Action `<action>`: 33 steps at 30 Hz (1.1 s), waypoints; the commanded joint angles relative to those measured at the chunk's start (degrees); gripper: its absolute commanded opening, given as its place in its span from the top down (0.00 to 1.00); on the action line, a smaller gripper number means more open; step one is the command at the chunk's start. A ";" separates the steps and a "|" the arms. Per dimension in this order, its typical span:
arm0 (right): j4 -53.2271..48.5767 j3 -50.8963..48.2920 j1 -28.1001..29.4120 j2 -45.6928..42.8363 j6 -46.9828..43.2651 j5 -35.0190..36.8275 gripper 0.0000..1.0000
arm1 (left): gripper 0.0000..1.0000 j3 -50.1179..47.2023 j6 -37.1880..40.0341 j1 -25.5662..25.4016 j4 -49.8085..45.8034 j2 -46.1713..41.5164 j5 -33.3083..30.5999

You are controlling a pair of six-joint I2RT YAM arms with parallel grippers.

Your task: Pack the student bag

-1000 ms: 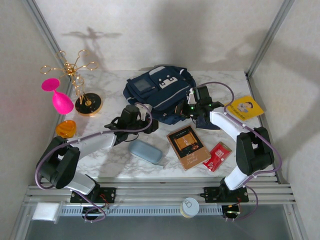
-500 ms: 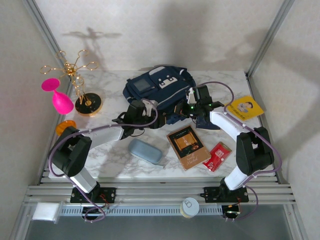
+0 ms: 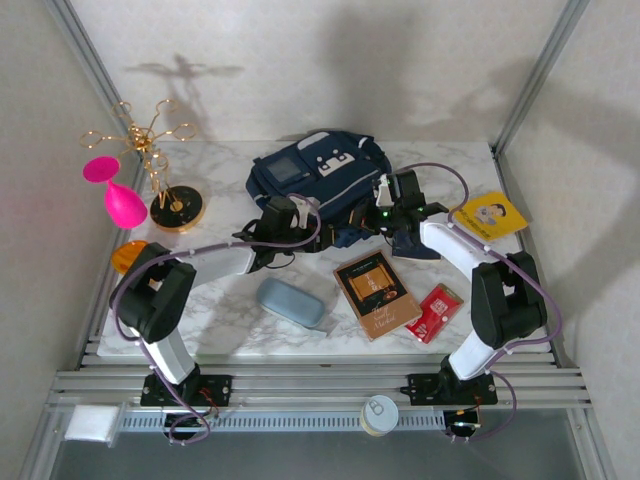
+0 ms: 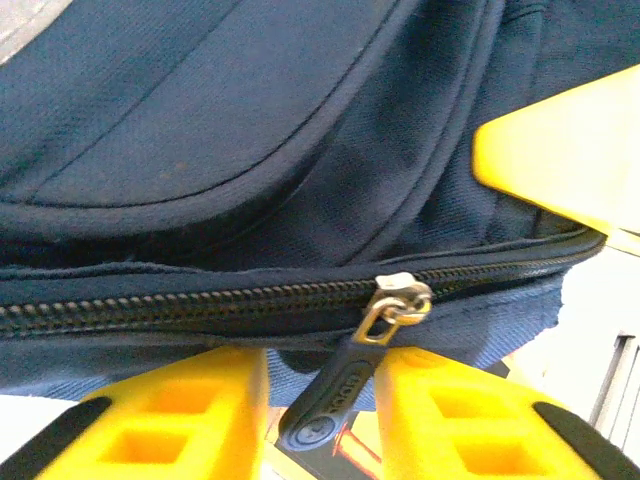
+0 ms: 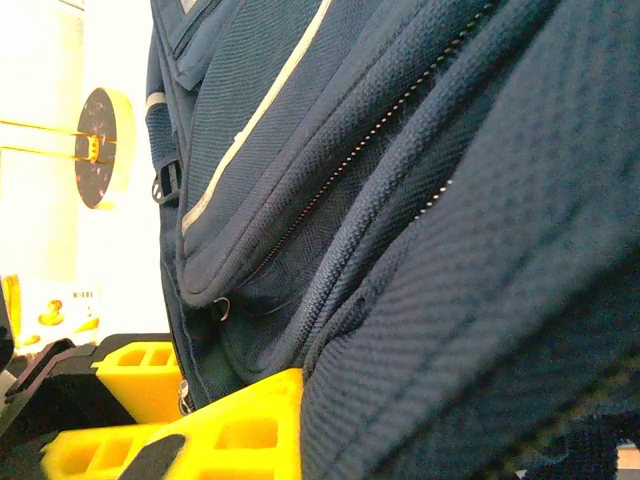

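Left gripper [image 4: 320, 368] straddles zipper pull [image 4: 322, 408] on student bag [image 4: 200, 120], grip unclear, embossing unreadable; right gripper [image 3: 383, 213] clamps fabric.

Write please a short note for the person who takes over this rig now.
Left claw: around the bag zipper pull, grip unclear.
Right claw: shut, apparently on the bag's edge.
Bag: flat at the back of the table, zipper closed left of the slider.
Done: nothing visibly packed; case, book, packet and booklet lie outside.
To do: unzip, load them, zip.
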 commanded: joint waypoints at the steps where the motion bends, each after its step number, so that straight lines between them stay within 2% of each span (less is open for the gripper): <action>1: 5.04 2.05 0.75 -0.27 -0.77 -4.78 1.00 | 0.76 1.98 -0.20 -1.04 3.68 0.67 0.60; 8: 4.23 2.72 0.55 -0.17 -1.51 -5.35 1.00 | 1.00 1.67 2.74 -1.04 0.13 -1.19 -1.72; 12: 1.27 3.86 -0.41 -1.13 -3.41 -6.14 1.00 | 1.00 -0.11 5.11 -0.34 -4.60 -3.98 -7.40; 14: -0.48 3.93 -1.24 -2.16 -4.71 -7.50 1.00 | 1.00 -2.37 2.55 1.68 -5.48 -5.72 -9.72; 16: -1.24 3.48 -2.40 -3.30 -5.41 -9.43 1.00 | 1.00 -5.41 0.56 3.97 -4.08 -7.69 -8.87; 19: -2.90 3.21 -4.36 -4.15 -6.18 -13.06 1.00 | 1.00 -8.21 2.11 6.82 -4.46 -9.20 -11.66; 21: -4.92 3.75 -4.57 -4.36 -8.02 -13.25 1.00 | 1.00 -7.65 3.65 8.55 -7.28 -8.56 -15.29; 25: -6.58 2.71 -4.55 -5.32 -10.62 -13.36 1.00 | 1.00 -5.93 3.59 13.18 -8.13 -5.42 -17.49; 30: -1.37 -1.17 -3.92 -4.72 -8.25 -15.44 1.00 | 1.00 -1.60 1.49 17.79 -7.35 0.68 -18.40; 33: 2.14 -1.64 -1.12 -2.65 -6.05 -13.37 1.00 | 1.00 1.37 1.79 19.01 -7.10 3.13 -18.87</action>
